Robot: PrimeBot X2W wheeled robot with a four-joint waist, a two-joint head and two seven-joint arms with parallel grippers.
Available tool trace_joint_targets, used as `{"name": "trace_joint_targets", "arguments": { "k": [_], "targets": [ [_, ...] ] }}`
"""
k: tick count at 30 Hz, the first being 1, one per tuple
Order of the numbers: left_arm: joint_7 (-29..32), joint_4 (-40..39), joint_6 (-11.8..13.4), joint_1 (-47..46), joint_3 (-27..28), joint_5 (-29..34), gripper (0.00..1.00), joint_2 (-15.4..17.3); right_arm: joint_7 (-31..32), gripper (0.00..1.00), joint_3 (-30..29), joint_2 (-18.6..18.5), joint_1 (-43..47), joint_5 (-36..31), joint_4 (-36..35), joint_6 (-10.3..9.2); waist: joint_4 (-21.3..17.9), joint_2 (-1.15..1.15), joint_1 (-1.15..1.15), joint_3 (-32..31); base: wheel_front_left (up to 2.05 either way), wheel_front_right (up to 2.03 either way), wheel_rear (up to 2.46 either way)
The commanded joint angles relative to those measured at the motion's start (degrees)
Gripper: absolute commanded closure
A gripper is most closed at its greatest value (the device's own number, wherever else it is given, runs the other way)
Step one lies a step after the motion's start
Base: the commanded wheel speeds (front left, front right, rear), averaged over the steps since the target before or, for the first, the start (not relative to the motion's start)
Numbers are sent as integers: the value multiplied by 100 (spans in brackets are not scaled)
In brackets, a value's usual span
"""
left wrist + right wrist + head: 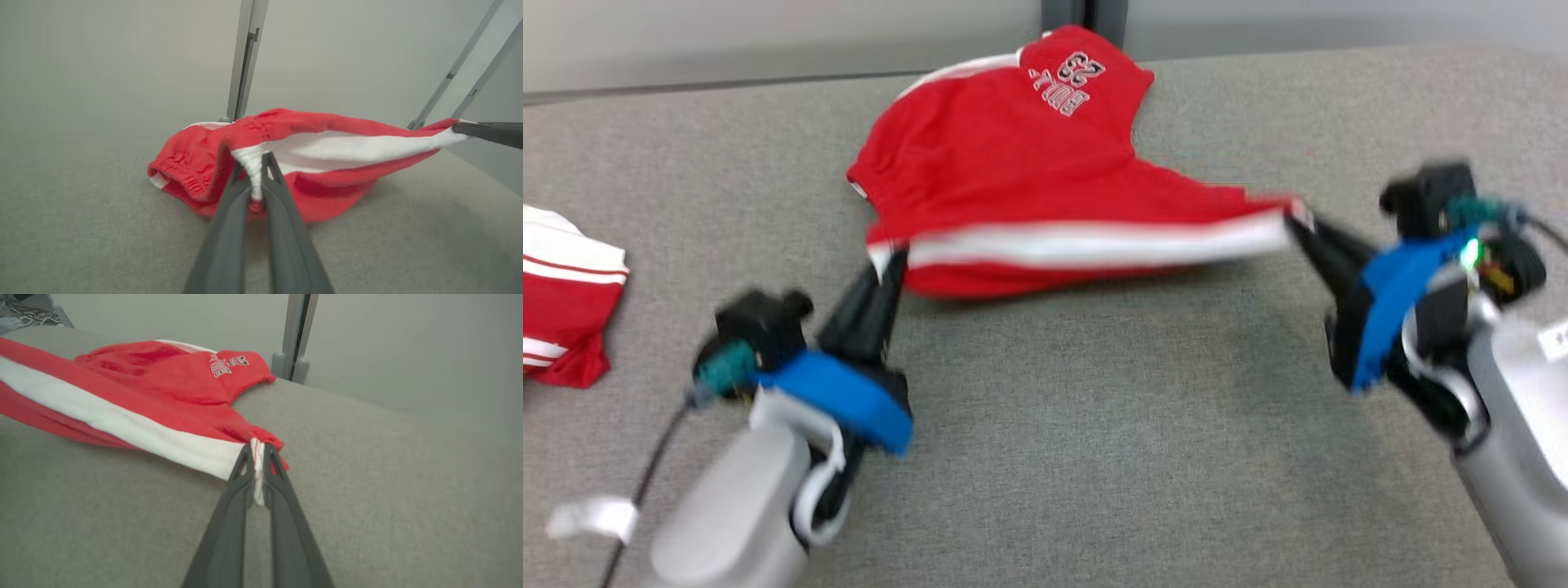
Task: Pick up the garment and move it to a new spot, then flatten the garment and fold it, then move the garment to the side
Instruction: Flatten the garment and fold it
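The garment (1013,163) is a pair of red shorts with a white side stripe and white lettering, lying at the far middle of the grey table. Its near edge is stretched taut and lifted between my two grippers. My left gripper (892,260) is shut on the left corner of the white stripe; in the left wrist view the cloth (327,147) is pinched between the left gripper (256,161) tips. My right gripper (1294,220) is shut on the right corner, and in the right wrist view the garment (155,392) bunches at the right gripper (256,451).
Another red and white garment (564,302) lies crumpled at the table's left edge. A grey partition wall with a metal post (1066,15) runs along the far side. Bare grey table (1094,425) spreads in front of the shorts.
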Motion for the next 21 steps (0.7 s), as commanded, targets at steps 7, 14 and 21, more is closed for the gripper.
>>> {"name": "trace_joint_targets", "arguments": {
  "k": [7,14,21],
  "targets": [
    [57,-808,561,1799,-170,-159,100,71,1716,100,-991,-383,2214,494,-1571,0,140,0,0,-731,0,0,0],
    [970,-2495,1396,3203,-381,-301,100,799,3718,100,-2192,253,4174,112,-3519,-4,177,0,0,-1184,0,0,0],
    [1876,-4355,2081,4077,-394,-628,100,1451,4997,100,-2904,1005,5167,-311,-5431,1,245,0,0,-1179,0,0,0]
  ]
}}
